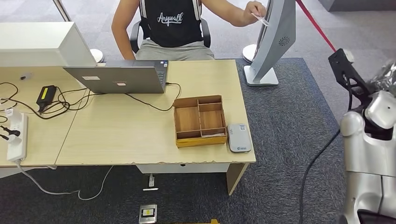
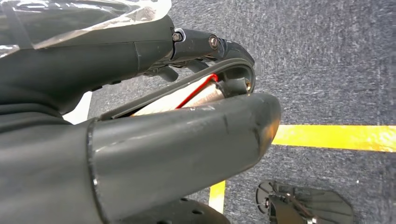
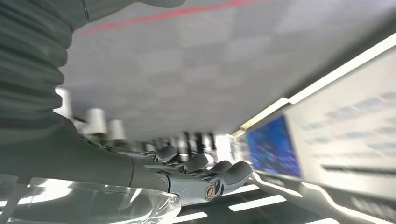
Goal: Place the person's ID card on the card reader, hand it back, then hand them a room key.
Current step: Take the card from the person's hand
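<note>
A seated person in a black shirt (image 1: pixel 170 21) holds a small white card (image 1: pixel 262 20) up beside the grey standing screen (image 1: pixel 275 39), beyond the desk's far right corner. The grey card reader (image 1: pixel 239 137) lies flat on the desk's front right corner, with nothing on it. Touching its left side is a wooden compartment box (image 1: pixel 200 120), and a pale flat strip shows in its front slot. My right arm (image 1: pixel 369 135) is raised off to the right of the desk. My right hand (image 3: pixel 196 172) has its fingers stretched out and holds nothing. My left hand (image 2: pixel 187 140) hangs over the carpet, empty.
An open laptop (image 1: pixel 121 77) sits mid-desk with cables trailing left to a power strip (image 1: pixel 16 137) and a black adapter (image 1: pixel 45 95). A white box-like cabinet (image 1: pixel 42 44) stands at the far left. A red barrier rope (image 1: pixel 315 23) crosses at the back right. Yellow floor tape (image 2: pixel 334 137) runs below my left hand.
</note>
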`<act>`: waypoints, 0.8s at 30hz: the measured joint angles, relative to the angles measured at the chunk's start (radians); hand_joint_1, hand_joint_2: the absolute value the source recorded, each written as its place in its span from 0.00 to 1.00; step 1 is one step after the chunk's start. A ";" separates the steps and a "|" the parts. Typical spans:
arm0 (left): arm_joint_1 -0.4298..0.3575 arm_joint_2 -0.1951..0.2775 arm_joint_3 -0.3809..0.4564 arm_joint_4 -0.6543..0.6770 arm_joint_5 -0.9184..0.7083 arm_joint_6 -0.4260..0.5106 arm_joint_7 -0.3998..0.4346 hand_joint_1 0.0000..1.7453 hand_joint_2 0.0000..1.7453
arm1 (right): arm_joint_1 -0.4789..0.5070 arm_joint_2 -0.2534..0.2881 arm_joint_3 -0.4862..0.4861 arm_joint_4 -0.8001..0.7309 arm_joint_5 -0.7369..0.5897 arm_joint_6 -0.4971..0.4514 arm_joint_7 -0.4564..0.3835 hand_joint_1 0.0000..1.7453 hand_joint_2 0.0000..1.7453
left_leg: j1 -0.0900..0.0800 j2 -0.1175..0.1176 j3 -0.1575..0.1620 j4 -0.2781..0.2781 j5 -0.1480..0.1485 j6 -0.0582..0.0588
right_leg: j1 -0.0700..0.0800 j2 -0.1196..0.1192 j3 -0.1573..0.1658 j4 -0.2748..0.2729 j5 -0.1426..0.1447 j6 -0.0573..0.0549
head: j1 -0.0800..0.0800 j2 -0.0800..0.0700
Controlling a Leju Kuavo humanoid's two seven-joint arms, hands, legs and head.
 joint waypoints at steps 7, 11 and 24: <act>-0.003 -0.011 -0.026 0.000 -0.009 0.003 -0.011 0.00 0.00 | -0.140 -0.011 0.243 -0.026 -0.057 -0.027 0.000 0.00 1.00 | 0.000 -0.001 -0.001 0.000 0.001 0.000 | 0.000 -0.001 0.000 0.000 0.000 0.000 | 0.000 0.000; -0.005 -0.012 -0.042 0.000 -0.008 0.003 -0.016 0.00 0.00 | -0.199 0.005 0.371 0.003 -0.120 -0.054 0.000 0.00 1.00 | 0.000 -0.001 -0.002 0.000 0.001 0.000 | 0.000 -0.001 -0.001 0.000 0.000 0.000 | 0.000 0.000; -0.022 0.000 -0.091 0.000 0.011 -0.004 -0.011 0.00 0.00 | -0.335 0.147 0.807 0.312 -0.298 -0.294 -0.022 0.00 1.00 | 0.002 -0.004 -0.003 0.000 0.002 -0.001 | 0.002 -0.003 -0.002 0.001 0.000 0.000 | 0.000 0.000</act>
